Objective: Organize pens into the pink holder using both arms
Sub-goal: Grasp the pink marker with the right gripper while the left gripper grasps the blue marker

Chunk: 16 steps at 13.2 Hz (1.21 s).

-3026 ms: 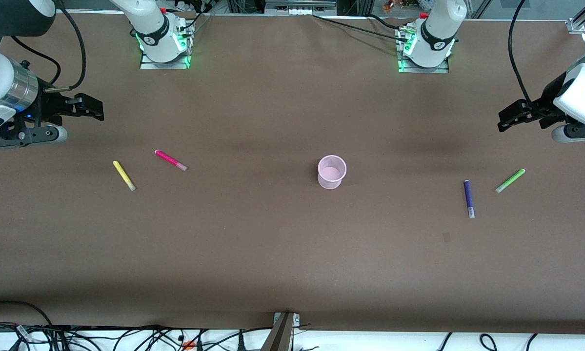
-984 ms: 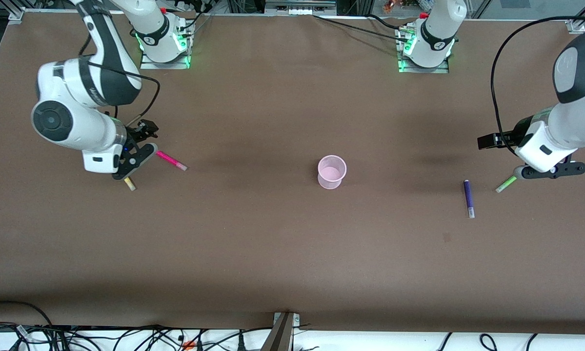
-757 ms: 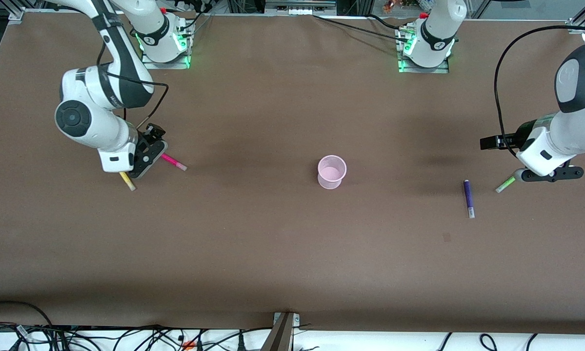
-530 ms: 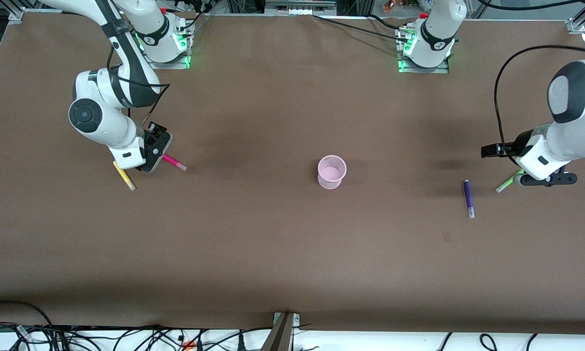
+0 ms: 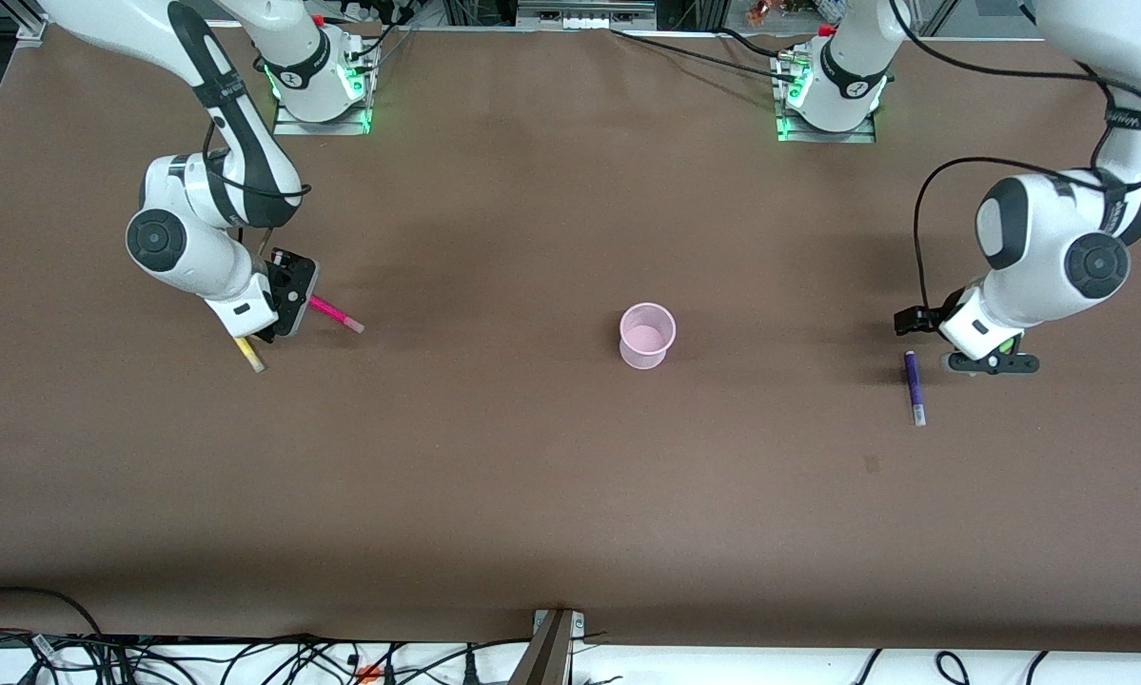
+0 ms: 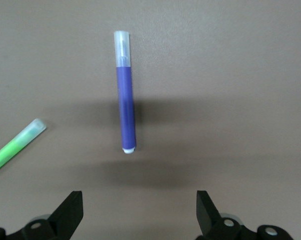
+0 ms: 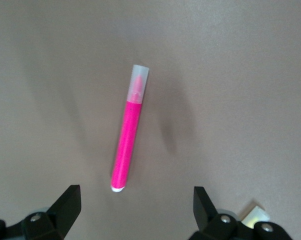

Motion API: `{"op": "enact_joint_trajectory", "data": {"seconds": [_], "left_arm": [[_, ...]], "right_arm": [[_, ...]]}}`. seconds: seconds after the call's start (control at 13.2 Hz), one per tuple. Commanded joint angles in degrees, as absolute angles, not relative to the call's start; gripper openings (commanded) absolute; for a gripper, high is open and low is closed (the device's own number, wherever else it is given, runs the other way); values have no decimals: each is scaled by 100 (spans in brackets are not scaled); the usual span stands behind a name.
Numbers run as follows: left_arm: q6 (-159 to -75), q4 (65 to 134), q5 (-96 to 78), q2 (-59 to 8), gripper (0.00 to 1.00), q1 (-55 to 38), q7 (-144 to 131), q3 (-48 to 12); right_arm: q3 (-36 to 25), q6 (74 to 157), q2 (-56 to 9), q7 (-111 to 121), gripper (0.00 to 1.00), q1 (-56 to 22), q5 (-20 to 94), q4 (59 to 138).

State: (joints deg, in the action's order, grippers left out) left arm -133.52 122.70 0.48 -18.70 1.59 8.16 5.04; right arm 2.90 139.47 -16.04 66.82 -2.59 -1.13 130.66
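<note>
With all four pens flat on the table and the pink holder (image 5: 647, 335) empty at mid-table, the right gripper (image 7: 135, 212) hovers wide open and empty over the magenta pen (image 7: 128, 131), while the left gripper (image 6: 138, 215), equally spread and empty, hovers beside the purple pen (image 6: 125, 95), each set to straddle its pen.

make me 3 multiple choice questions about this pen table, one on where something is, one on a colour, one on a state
1. Where does the pink holder stand?
A. mid-table, between the two pairs of pens
B. at the right arm's end
C. beside the left arm's base

2. Which pen lies under the right hand?
A. light green
B. dark purple
C. magenta pen

3. How are the left hand's fingers?
A. shut on the purple pen
B. open, holding nothing
C. shut on nothing

Answers:
1 A, the front view shows the holder alone mid-table with pens toward each arm's end.
2 C, the right wrist view shows the magenta pen between the spread fingers.
3 B, the left wrist view shows both fingers wide apart over the table, the purple pen lying untouched.
</note>
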Motion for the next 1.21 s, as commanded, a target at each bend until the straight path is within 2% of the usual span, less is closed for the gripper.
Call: {"op": "enact_joint_trajectory", "data": {"seconds": [0.0,0.3,0.38,0.45,0.53,0.68,0.76,0.83,1.13], "left_arm": [[-13753,12164,150,-2240,100,334,1307,501],[-13975,12129,158,-2531,100,527,1494,492],[-13975,12112,150,-2531,80,553,1616,492],[-13975,12077,149,-2583,79,554,1730,492],[-13966,11998,132,-2627,89,562,1731,492],[-13940,11883,132,-2689,89,554,1723,492],[-13939,11874,132,-2689,84,545,1731,492],[-13939,11822,141,-2733,83,545,1731,492],[-13966,11637,79,-3005,83,545,1740,483]], "right_arm": [[325,14474,-1608,6855,98,-246,-79,13341],[360,15080,-1608,6864,94,-264,-79,13718],[369,15178,-1600,6856,88,-272,-79,13798],[369,15205,-1600,6855,76,-272,-79,13816],[369,15205,-1600,6855,68,-272,-79,13825],[369,15345,-1617,6847,67,-272,-79,13877],[369,15494,-1626,6847,67,-272,-79,13956],[369,15573,-1635,6847,67,-290,-79,14001],[378,15845,-1731,6855,64,-290,-88,14088]]}}
